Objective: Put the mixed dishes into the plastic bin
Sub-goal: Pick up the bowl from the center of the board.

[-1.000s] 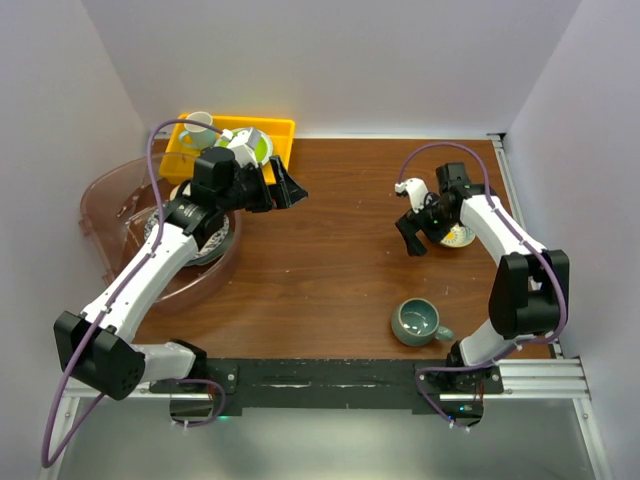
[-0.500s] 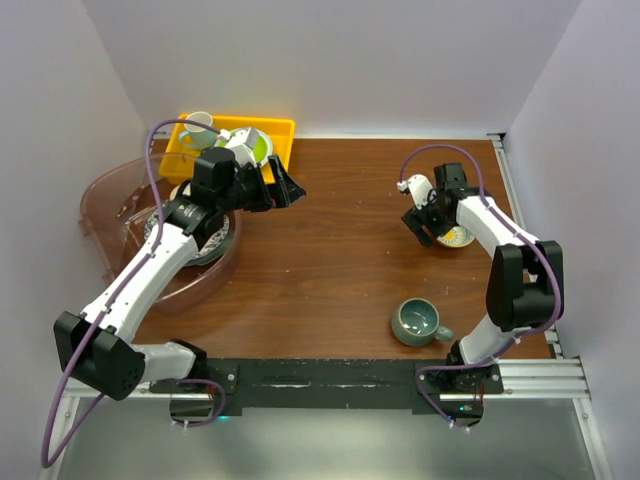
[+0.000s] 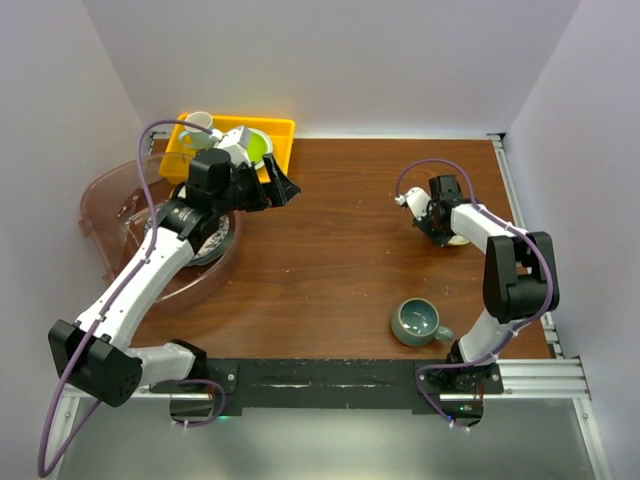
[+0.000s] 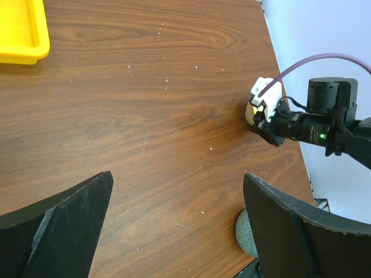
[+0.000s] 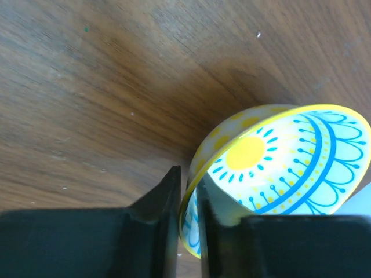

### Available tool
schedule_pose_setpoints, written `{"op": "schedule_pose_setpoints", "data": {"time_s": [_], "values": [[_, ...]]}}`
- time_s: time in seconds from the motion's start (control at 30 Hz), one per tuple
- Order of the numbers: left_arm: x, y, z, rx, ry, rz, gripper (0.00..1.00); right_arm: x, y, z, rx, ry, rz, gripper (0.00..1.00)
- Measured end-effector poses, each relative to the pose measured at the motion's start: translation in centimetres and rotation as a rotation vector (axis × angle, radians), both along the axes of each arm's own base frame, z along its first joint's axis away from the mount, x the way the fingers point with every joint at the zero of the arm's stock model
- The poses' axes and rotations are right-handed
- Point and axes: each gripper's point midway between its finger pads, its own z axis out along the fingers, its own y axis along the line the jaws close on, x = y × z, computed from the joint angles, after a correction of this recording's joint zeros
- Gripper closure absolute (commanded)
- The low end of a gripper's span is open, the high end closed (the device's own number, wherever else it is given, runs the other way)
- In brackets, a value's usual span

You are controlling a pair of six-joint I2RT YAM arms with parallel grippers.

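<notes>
Patterned bowl (image 5: 272, 162) sits rim-pinched inside the right end effector (image 5: 188, 197).

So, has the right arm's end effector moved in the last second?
Yes. Seen from the top, the right end effector swung rightward and farther from the teal mug, onto the yellow-and-blue bowl, whose rim it now pinches.

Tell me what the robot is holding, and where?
The right hand pinches the small yellow-rimmed bowl with a blue sun pattern by its rim. The open left hand holds nothing.
</notes>
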Motion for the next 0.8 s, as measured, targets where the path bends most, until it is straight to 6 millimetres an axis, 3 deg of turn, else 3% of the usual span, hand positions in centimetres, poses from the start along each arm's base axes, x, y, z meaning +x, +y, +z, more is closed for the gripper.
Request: {"op": "schedule_pose_setpoints", "data": {"time_s": [0.07, 0.23, 0.5, 0.6, 0.8], "values": [[0.0, 0.0, 0.1, -0.006, -0.002, 0.002, 0.0, 0.2, -0.2, 0.2, -0.012, -0.01, 0.008, 0.99], [0.0, -0.4, 0.4, -0.036, -0.008, -0.003, 0.0, 0.5, 0.2, 1.1, 0.011, -0.037, 0.043, 1.0], [-0.3, -1.3, 0.6, -0.093, 0.001, -0.034, 0.0, -1.2, 3.3, 4.2, 0.146, -0.051, 0.178, 1.0], [-0.3, -1.7, 0.8, -0.114, 0.002, -0.046, 0.0, -2.1, 5.3, 5.6, 0.199, -0.065, 0.249, 1.0], [-0.1, -2.3, -0.1, -0.143, 0.048, -0.05, 0.0, -4.7, 11.5, 7.1, 0.27, -0.048, 0.441, 1.0]]}}
